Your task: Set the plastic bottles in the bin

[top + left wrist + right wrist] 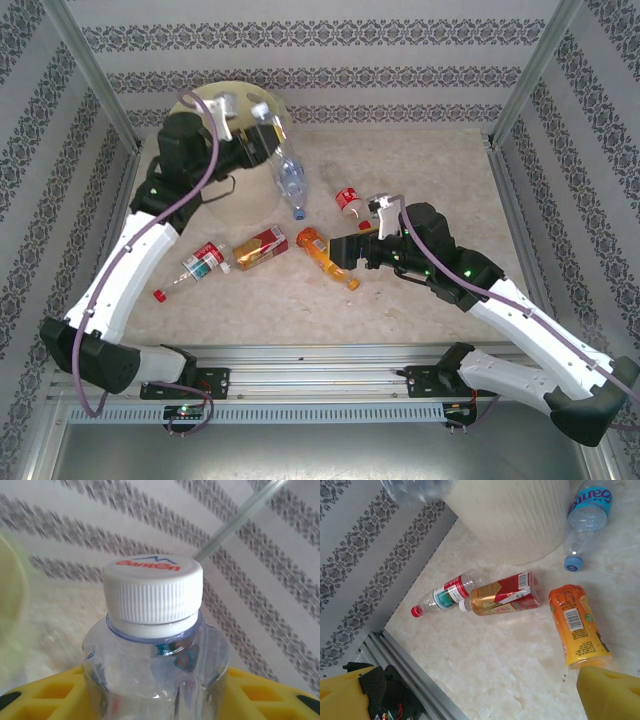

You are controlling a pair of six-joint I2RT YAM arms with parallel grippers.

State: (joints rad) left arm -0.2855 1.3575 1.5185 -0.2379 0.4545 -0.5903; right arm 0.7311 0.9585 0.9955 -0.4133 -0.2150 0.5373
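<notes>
1. Pale marbled counter (420,170), walled in patterned paper, carries the cream bin (205,95) and scattered plastic bottles.
2. Left jaws are clenched on a clear white-capped bottle (155,650), gripping below its neck, up by the bin's rim.
3. Right jaws stand released, spread wide, well above the counter.
4. An orange bottle (577,625) lies just ahead of one right fingertip.
5. Farther ahead, a red-labelled bottle (502,595) and a red-capped bottle (445,596) lie side by side.

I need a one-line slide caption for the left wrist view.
The left gripper holds a clear bottle with a white ribbed cap, the pale bin blurred at the left edge.
</notes>
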